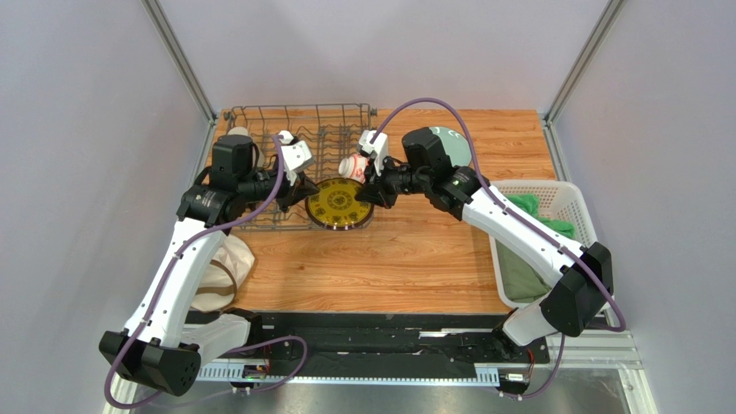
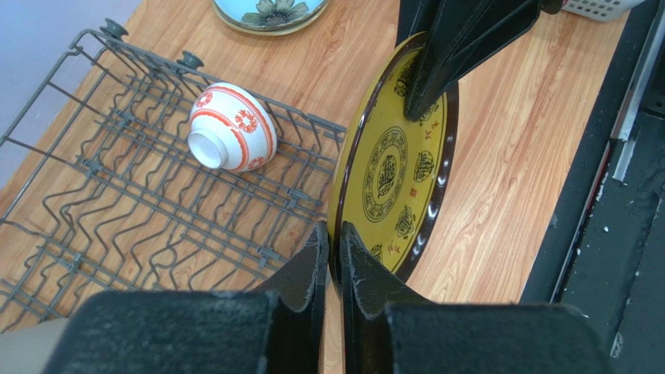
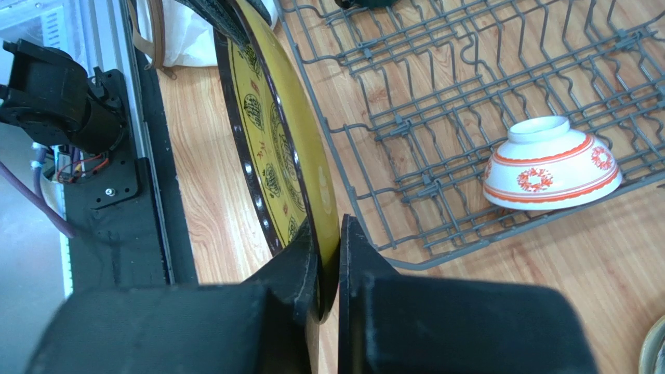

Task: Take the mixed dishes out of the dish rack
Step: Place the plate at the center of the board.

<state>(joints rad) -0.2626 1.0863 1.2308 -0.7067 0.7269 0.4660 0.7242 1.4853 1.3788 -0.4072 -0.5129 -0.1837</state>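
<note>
Yellow-and-dark patterned plate point(image 1: 339, 204) was held just off the dish rack's point(image 2: 140, 202) near corner. Left gripper point(image 2: 333, 231) and right gripper point(image 3: 328, 234) each pinched an opposite rim. Best to free one side, then lower the plate flat, clear of the wire.

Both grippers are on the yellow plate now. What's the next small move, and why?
Probably open the left gripper and let the right gripper carry it. Both pinch opposite rims of the yellow-and-dark patterned plate at the dish rack corner, and open wooden table lies on the right arm's side.
</note>
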